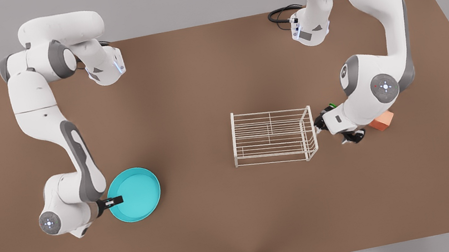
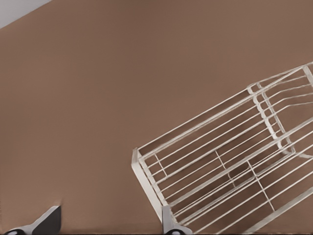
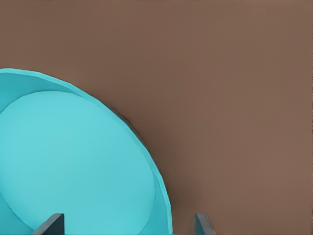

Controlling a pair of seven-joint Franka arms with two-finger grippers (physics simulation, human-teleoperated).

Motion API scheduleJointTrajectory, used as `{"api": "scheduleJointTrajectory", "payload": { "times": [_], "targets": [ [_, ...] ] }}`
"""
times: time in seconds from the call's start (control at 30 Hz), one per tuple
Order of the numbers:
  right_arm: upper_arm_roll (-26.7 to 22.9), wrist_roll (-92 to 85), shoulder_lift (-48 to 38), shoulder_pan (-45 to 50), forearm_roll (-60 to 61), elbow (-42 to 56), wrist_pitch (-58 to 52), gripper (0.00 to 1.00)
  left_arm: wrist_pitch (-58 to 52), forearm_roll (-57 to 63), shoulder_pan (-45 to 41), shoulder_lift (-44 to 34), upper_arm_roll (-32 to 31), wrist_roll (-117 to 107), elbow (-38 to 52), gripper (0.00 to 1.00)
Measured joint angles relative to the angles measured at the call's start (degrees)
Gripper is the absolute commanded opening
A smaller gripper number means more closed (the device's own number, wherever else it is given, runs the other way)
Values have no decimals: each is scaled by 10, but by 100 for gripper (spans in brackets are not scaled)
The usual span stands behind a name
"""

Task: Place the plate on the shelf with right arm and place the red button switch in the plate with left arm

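The plate [image 1: 137,196], a plain round turquoise dish with a raised rim, is seen at the front view's lower left on the table [image 1: 222,218]. Its rim is straddled by the right tool [image 1: 117,201], spread wide. The left tool [image 1: 335,127], also spread, is held just beside the white wire shelf [image 1: 272,136].

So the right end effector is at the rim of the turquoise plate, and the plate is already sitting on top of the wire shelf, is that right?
Not quite. The right end effector is at the rim of the plate, but the front view shows the plate on the table, well apart from the shelf, which has nothing on it.
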Motion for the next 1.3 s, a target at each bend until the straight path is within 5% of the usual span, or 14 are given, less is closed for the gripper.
{"api": "scheduleJointTrajectory", "payload": {
  "times": [0.1, 0.17, 0.37, 0.83, 1.3],
  "targets": [
    [0, -26, 10, -6, 5, 0, 14, 91, 13, 1, 17, -43, 2, 60, -68, 100],
    [0, -41, 14, -7, 8, 0, 20, 68, 36, 1, 24, -76, 3, 96, -140, 100],
    [0, -78, 20, -6, 10, 0, 29, 34, 106, -25, 67, -71, 5, 204, -205, 100],
    [0, -128, 7, -7, 11, 13, 35, 24, 239, -22, 113, -43, 10, 405, -290, 100],
    [40, -101, -140, 41, 8, 18, -54, 24, 333, 25, 148, -12, 10, 527, -349, 100]
  ]
}}
